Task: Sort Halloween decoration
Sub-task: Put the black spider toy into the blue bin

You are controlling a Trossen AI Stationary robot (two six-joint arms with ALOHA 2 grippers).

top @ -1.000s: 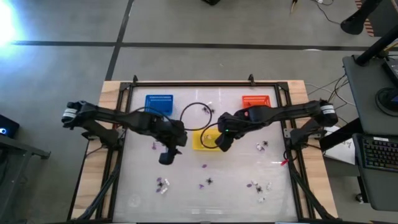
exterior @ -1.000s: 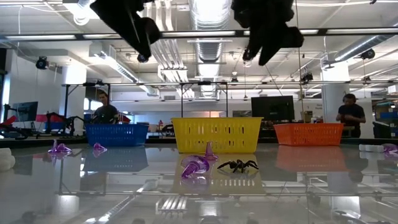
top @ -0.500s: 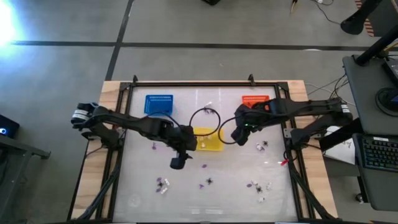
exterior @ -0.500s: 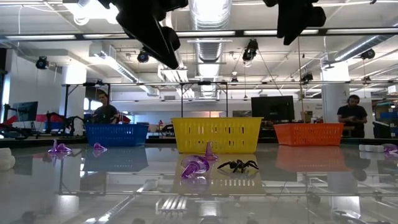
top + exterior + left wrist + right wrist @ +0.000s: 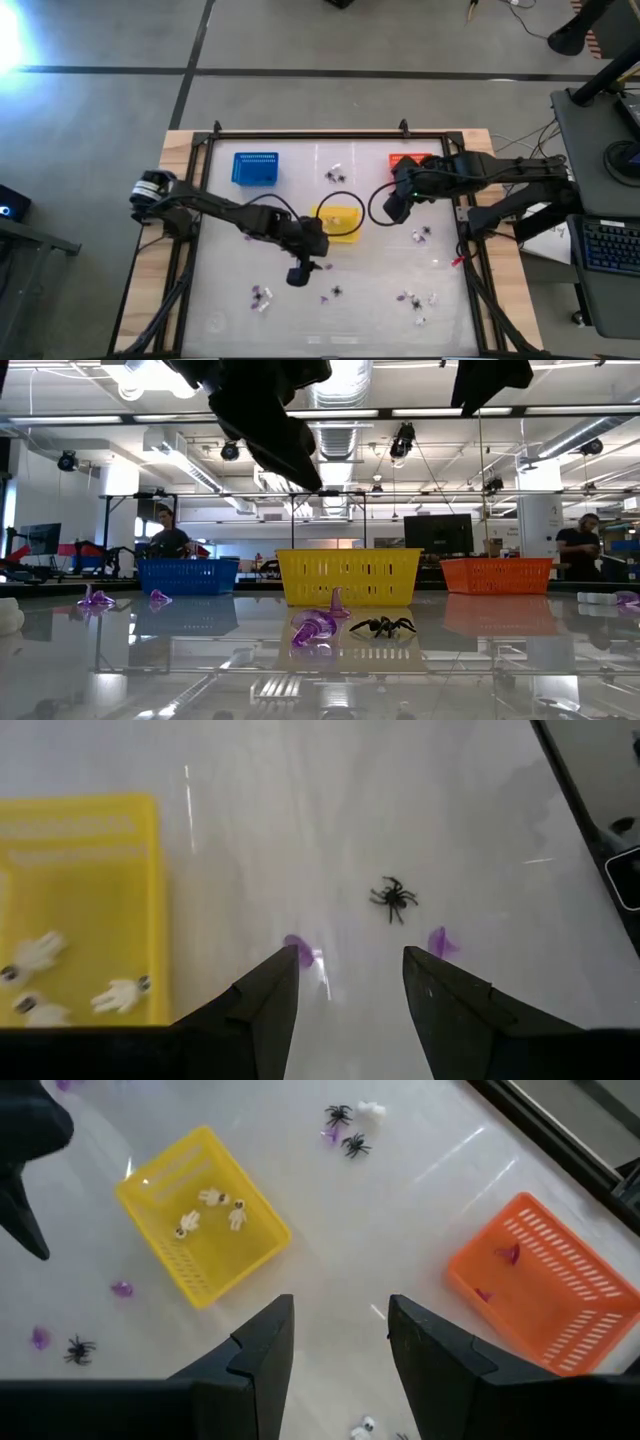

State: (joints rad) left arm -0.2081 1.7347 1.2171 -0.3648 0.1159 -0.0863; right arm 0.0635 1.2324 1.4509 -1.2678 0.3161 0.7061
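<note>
Both grippers are open, holding nothing. My left gripper (image 5: 300,272) hovers on the near side of the yellow basket (image 5: 338,222). In its wrist view the fingers (image 5: 350,975) frame bare table, with a black spider (image 5: 393,899) and two purple trinkets (image 5: 298,951) (image 5: 440,942) just beyond. White trinkets (image 5: 35,952) lie in the yellow basket. My right gripper (image 5: 393,208) hangs high between the yellow basket and the orange basket (image 5: 540,1275), which holds purple trinkets (image 5: 510,1253). More trinkets (image 5: 410,297) lie scattered on the near part of the table.
A blue basket (image 5: 256,168) stands at the far left and the orange one (image 5: 410,160) at the far right. A black frame (image 5: 310,133) runs around the table. Spiders and a white piece (image 5: 354,1135) lie near the far edge. People show in the room behind (image 5: 165,540).
My left gripper has moved toward the near edge and the right, and has come lower. My right gripper has left the yellow basket, moving up and toward the right, toward the orange basket. Nothing on the table has moved.
</note>
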